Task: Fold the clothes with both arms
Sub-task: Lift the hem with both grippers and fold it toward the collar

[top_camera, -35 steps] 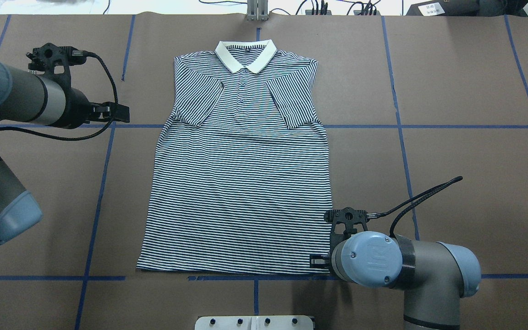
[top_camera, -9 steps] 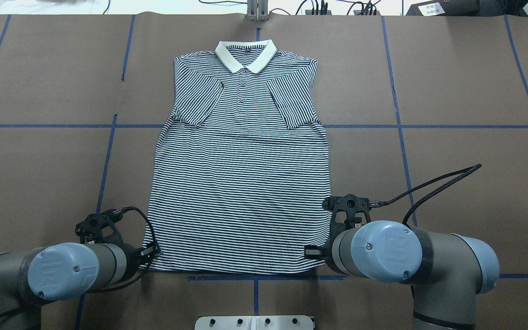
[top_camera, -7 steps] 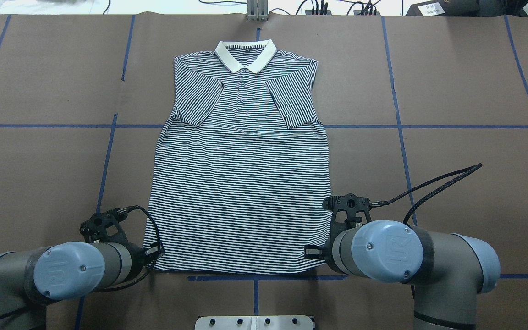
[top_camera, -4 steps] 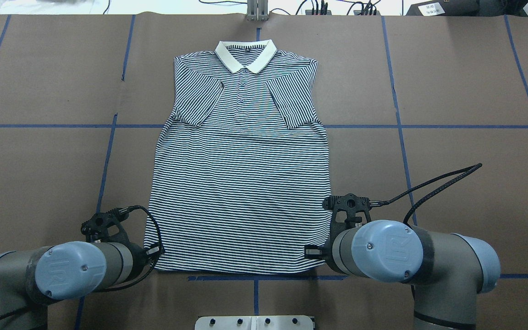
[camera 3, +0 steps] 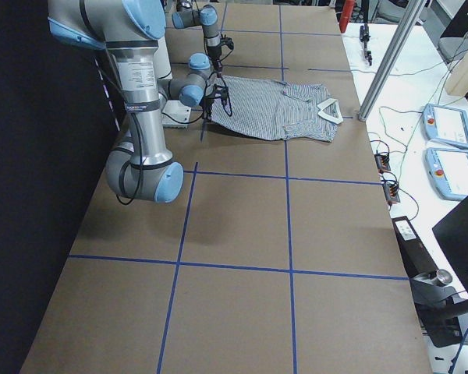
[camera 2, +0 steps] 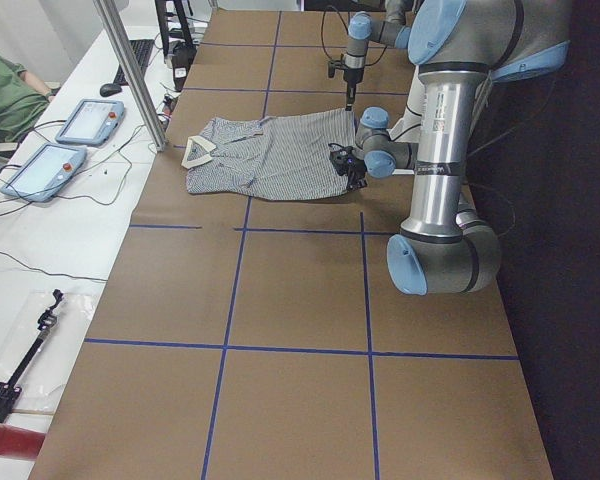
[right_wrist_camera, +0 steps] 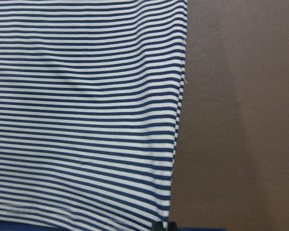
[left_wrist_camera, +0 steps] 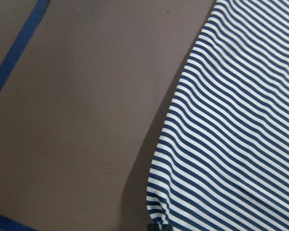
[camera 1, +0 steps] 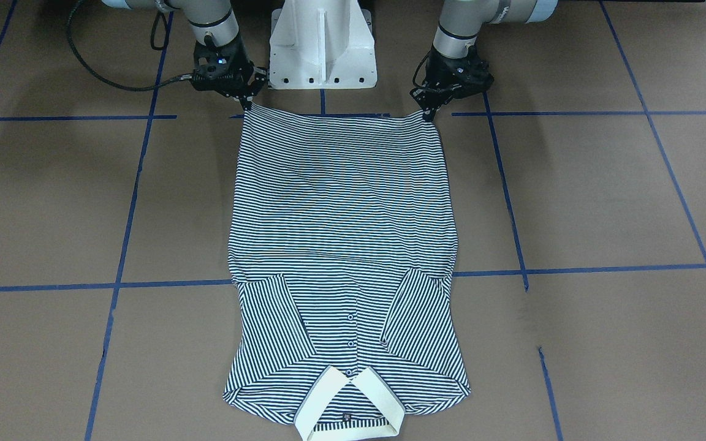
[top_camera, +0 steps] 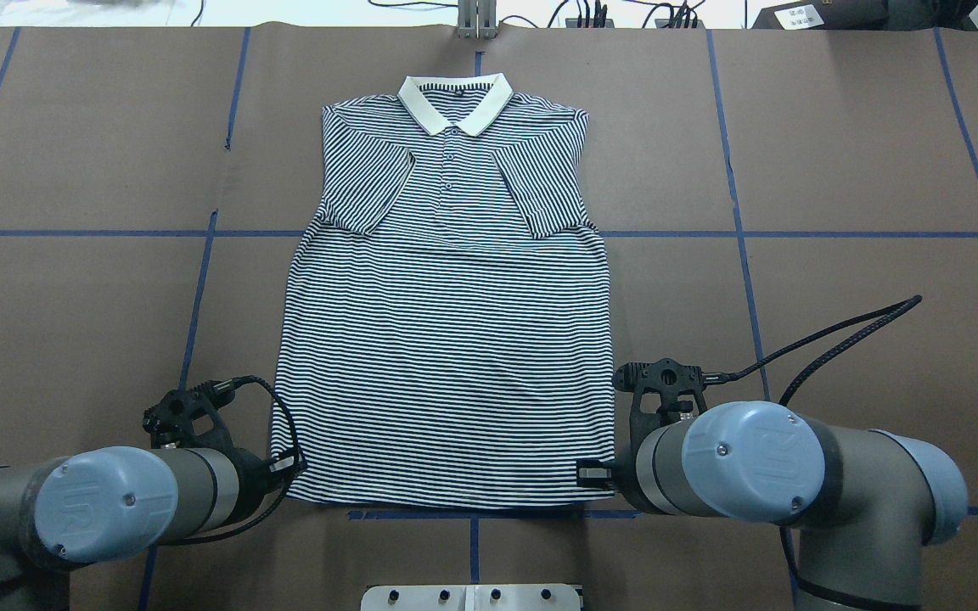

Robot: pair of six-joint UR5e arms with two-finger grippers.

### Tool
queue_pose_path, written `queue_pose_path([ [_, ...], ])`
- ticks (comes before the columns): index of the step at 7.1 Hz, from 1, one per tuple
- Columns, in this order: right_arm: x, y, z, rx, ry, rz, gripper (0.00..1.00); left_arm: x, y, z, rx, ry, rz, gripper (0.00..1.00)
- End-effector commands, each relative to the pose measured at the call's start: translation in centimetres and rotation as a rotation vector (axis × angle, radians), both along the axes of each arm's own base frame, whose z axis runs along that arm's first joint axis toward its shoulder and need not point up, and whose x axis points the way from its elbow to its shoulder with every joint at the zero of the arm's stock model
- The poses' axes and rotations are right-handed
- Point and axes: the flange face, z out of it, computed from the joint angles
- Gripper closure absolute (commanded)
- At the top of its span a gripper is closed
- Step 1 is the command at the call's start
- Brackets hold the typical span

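The striped polo shirt (top_camera: 446, 339) lies flat, front up, with its cream collar (top_camera: 455, 102) at the far side and both sleeves folded in over the chest. My left gripper (top_camera: 285, 466) is at the hem's left corner and my right gripper (top_camera: 592, 473) is at the hem's right corner. In the front-facing view the left gripper (camera 1: 429, 114) and the right gripper (camera 1: 244, 105) are each shut on a hem corner of the shirt (camera 1: 341, 214). In both wrist views the fabric (left_wrist_camera: 231, 120) (right_wrist_camera: 86, 120) runs down into the fingertips at the bottom edge.
The white pedestal (camera 1: 322, 43) stands between the arms, just behind the hem. Blue tape lines (top_camera: 735, 212) divide the brown table. A metal post (top_camera: 476, 21) stands beyond the collar. Tablets (camera 2: 85, 120) and cables lie on a side table.
My left arm came from the far left down to the hem's left corner. In the last half second my right gripper shifted slightly right, drawing the hem a little wider.
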Motion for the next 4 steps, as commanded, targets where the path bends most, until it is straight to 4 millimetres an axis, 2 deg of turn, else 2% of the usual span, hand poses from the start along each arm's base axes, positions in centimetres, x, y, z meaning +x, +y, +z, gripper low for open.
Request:
queue_pose_path([
  [1,3.2,1.4,-1.1,-0.036,-0.047,-0.052,1.0,-0.8,2.0,-3.0,0.002,0.008,0.039,1.0],
  [2,5.4,2.2,-1.6,-0.044,-0.068,-0.068,1.0,-2.4,2.6,-5.2,0.005,0.039,0.049,1.0],
  [3,7.5,3.0,-1.3,-0.068,-0.072,-0.097,1.0,-3.7,5.0,-7.1,0.003,0.038,0.097,1.0],
  [4,8.9,3.6,-1.1,-0.081,-0.074,-0.113,1.0,-5.1,6.4,-8.6,0.003,0.041,0.125,1.0],
])
